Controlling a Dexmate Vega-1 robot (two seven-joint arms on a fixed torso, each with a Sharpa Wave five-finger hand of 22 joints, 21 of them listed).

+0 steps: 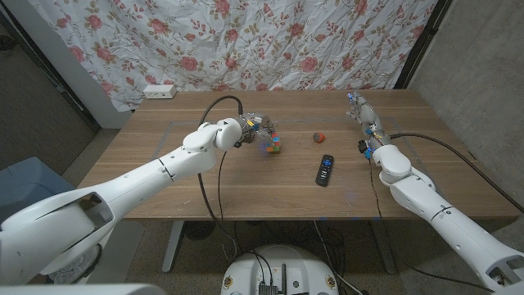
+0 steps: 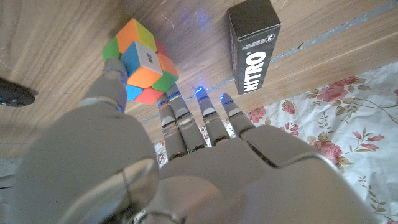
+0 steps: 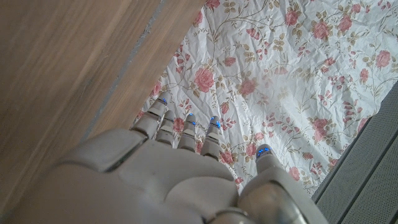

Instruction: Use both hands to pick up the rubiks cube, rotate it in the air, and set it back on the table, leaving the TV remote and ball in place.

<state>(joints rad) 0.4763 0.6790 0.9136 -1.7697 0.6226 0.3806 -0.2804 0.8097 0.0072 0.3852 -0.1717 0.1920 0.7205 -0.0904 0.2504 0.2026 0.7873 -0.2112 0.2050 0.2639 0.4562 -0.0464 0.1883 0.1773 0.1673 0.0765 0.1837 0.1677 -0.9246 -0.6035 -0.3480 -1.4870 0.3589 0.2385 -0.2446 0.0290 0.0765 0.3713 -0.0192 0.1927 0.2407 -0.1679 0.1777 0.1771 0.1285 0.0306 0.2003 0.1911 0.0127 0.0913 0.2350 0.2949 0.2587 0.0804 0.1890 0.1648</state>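
**Left hand at the cube, right hand far off**

While the multicoloured plastic rubiks cube (image 1: 273,145) sits near the middle of the brown wooden surface (image 1: 246,184), only the white left hand (image 1: 250,131) has reached it. In the left wrist view the thumb lies along one side of the cube (image 2: 142,62), apparently touching it, while the index and middle fingers (image 2: 186,118) press it against the thumb. I judge this a grasp, not a first contact. Whether the cube rests fully on the wood or is tipped on an edge I cannot tell.

The white right hand (image 1: 364,115) stands well apart, near the far right corner of the surface, fingers extended and spread with nothing in them; its wrist view looks past its fingertips (image 3: 186,127) to the floral curtain (image 3: 280,74). Since the task calls for both hands, it probably has to travel in before any lift.

The black TV remote (image 1: 325,170) and the small red ball (image 1: 320,137) lie between the two hands, to the right of the cube and clear of it, so the right arm's path wants care. A black upright box lettered NITRO (image 2: 254,46) stands just beyond the left fingertips.
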